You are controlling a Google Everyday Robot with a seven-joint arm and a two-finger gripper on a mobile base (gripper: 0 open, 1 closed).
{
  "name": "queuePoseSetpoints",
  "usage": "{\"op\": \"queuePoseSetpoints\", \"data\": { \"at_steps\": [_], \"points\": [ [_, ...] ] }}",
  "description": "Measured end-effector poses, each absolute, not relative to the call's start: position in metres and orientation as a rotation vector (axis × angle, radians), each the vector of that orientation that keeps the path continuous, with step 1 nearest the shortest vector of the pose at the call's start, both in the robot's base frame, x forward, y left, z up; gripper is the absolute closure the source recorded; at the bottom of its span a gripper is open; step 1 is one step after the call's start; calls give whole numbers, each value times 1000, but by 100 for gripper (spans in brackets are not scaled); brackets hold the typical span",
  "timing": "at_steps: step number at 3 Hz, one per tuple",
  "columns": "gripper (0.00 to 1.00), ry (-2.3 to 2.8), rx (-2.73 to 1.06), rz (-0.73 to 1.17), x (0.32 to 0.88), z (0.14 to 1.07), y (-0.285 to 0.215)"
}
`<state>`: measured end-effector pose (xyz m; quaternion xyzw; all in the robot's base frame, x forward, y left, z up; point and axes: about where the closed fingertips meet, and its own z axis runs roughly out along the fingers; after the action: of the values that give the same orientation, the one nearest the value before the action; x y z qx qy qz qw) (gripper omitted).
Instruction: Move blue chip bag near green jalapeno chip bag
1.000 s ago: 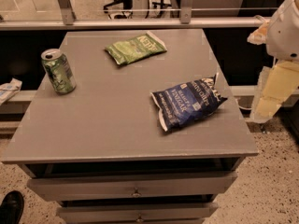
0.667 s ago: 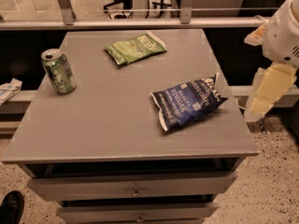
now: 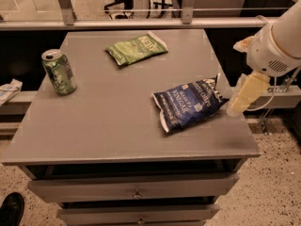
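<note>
The blue chip bag (image 3: 190, 103) lies crinkled on the right part of the grey table top (image 3: 117, 121), near its right edge. The green jalapeno chip bag (image 3: 135, 47) lies flat at the back middle of the table, well apart from the blue bag. My gripper (image 3: 243, 98) comes in from the right, just beside the blue bag's right end, at the table's right edge. It holds nothing that I can see.
A green soda can (image 3: 59, 71) stands upright near the table's left edge. Drawers (image 3: 136, 189) are below the table top at the front. A metal railing (image 3: 141, 22) runs behind the table. A shoe (image 3: 10, 208) is at the bottom left on the floor.
My arm has moved left and down, bringing the gripper closer to the blue bag's right end. The bags and the can have not moved.
</note>
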<state>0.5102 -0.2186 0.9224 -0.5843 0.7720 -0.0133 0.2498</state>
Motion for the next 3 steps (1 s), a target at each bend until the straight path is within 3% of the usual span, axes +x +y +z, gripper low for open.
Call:
{"op": "queuePoseSetpoints", "data": {
  "at_steps": [2, 3],
  "points": [
    [0, 2114, -1545, 46, 530, 880, -212],
    [18, 2125, -1522, 79, 533, 866, -211]
  ]
}}
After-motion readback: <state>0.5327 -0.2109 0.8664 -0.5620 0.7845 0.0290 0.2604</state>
